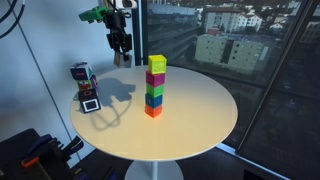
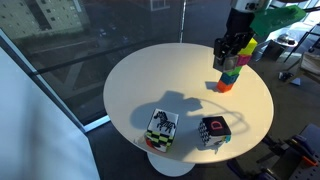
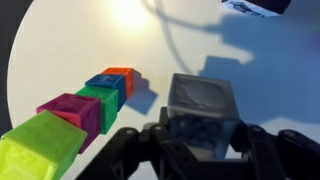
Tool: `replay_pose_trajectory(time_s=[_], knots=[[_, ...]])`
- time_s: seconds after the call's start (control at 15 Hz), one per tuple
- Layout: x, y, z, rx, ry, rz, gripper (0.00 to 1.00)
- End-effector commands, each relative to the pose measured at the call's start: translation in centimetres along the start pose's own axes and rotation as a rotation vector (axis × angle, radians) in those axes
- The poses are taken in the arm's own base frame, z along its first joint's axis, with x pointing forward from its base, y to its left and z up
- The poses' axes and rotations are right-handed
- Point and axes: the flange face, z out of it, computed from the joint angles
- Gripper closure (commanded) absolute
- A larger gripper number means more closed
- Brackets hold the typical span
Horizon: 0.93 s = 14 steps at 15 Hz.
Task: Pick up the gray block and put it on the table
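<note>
The gray block (image 3: 200,98) sits between my gripper's (image 3: 200,128) two black fingers, which are shut on it. In both exterior views the gripper (image 1: 121,48) (image 2: 227,52) hangs in the air above the round cream-white table (image 1: 200,115) (image 2: 135,80), beside and slightly above the top of the stack. The block shows as a small gray shape (image 1: 122,59) at the fingertips. The stack of coloured cubes (image 1: 155,86) (image 2: 233,72) (image 3: 85,105) has yellow on top, then magenta, green, blue and orange.
Three multicoloured toy (image 1: 85,88) cubes stand near the table's edge, one stacked on another. In an exterior view two of them show as a black-and-white patterned cube (image 2: 162,128) and a dark cube with pink marks (image 2: 213,131). Glass windows stand behind the table.
</note>
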Motion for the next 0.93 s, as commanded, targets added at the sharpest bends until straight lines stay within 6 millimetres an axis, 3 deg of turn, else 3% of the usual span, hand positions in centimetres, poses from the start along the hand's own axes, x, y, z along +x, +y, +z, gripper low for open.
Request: replay_pose_trajectory(time_s=[0.0,0.07,0.13,0.73,0.8,0.87], knots=[[-0.07,-0.44,0.69,0.014,-0.008,0.019,0.71],[-0.05,-0.15,0.60,-0.001,-0.012,-0.001,0.71],[-0.05,-0.19,0.85,-0.002,-0.017,-0.002,0.46],[-0.04,-0.20,0.97,-0.003,-0.019,-0.002,0.46],[-0.04,-0.20,0.97,-0.003,-0.019,-0.002,0.71],[0.02,-0.44,1.29,-0.002,-0.026,-0.005,0.71]])
